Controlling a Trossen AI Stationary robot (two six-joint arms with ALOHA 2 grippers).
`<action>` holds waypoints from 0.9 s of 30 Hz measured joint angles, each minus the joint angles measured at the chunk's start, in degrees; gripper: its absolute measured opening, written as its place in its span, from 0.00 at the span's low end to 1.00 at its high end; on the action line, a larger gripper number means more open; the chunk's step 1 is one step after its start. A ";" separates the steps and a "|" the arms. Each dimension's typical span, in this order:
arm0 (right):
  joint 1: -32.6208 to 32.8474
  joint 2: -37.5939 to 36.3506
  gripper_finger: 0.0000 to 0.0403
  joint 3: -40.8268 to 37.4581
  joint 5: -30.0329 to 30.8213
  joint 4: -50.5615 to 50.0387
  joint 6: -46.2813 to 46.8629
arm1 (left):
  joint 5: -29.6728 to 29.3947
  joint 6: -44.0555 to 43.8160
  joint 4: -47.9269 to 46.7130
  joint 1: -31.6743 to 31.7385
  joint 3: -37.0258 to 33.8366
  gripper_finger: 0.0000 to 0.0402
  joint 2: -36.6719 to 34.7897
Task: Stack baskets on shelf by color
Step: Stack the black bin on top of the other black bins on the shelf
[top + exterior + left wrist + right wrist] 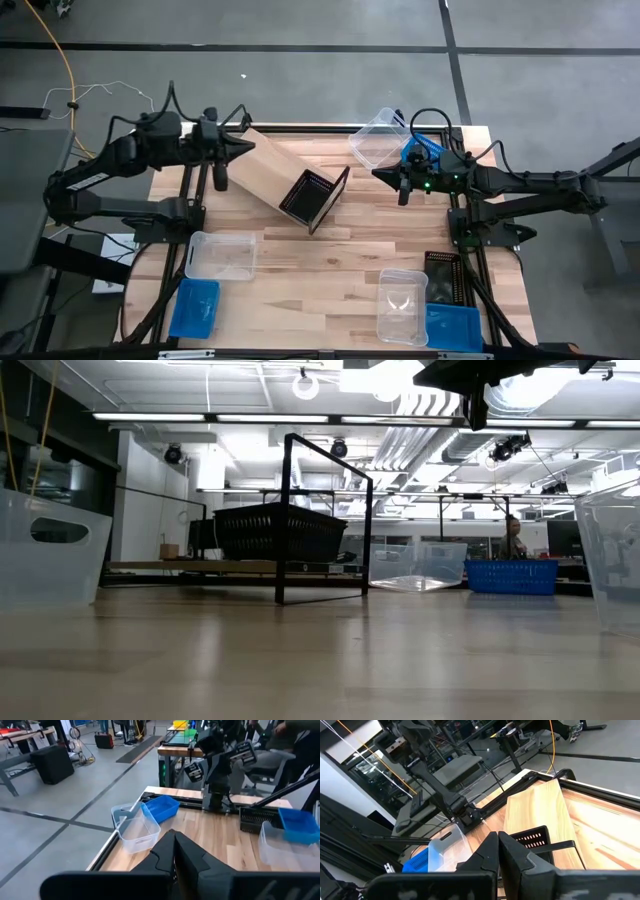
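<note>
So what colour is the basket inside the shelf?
Black, with slatted sides; the basket in the shelf shows best in the low view.

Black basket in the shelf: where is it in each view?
High: black basket at centre, in the shelf's open end.
Low: left of centre, in the frame.
Left wrist: not visible.
Right wrist: slats past the right hand.
Shared landmark: the shelf.

My table (330, 265) is pale wood in jointed planks, smooth, with a soft sheen in the low view. The shelf (275, 172) has light, matt wood panels and a thin black metal frame. Inside it sits a black basket (308, 196) of slatted plastic. The clear baskets (222, 255) are glossy see-through plastic; the blue ones (194, 307) are bright ribbed plastic. My fingers (175, 857) are matt black.
</note>
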 joint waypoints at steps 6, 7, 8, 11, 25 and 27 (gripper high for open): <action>-0.01 0.02 0.00 0.00 0.00 0.00 -0.15 | 1.02 -3.68 12.24 -1.30 -7.69 0.00 -2.67; -0.01 0.02 0.00 0.00 0.00 0.00 -0.15 | 1.35 -5.07 16.40 -1.79 -10.53 0.00 -3.42; -0.02 0.02 0.00 0.00 0.00 0.00 -0.15 | 1.41 -6.57 20.85 -2.29 -13.46 0.00 -4.15; -0.02 0.02 0.00 0.00 0.00 0.05 -0.15 | 1.39 -10.93 30.99 -3.65 -21.96 0.00 -5.95; -0.01 0.04 0.00 0.54 -4.48 18.77 0.00 | 1.90 -14.38 43.76 -11.02 -31.27 0.00 -7.95; -0.01 0.04 0.00 2.39 -4.95 16.88 0.03 | 1.86 -14.02 43.20 -11.06 -31.26 0.00 -8.49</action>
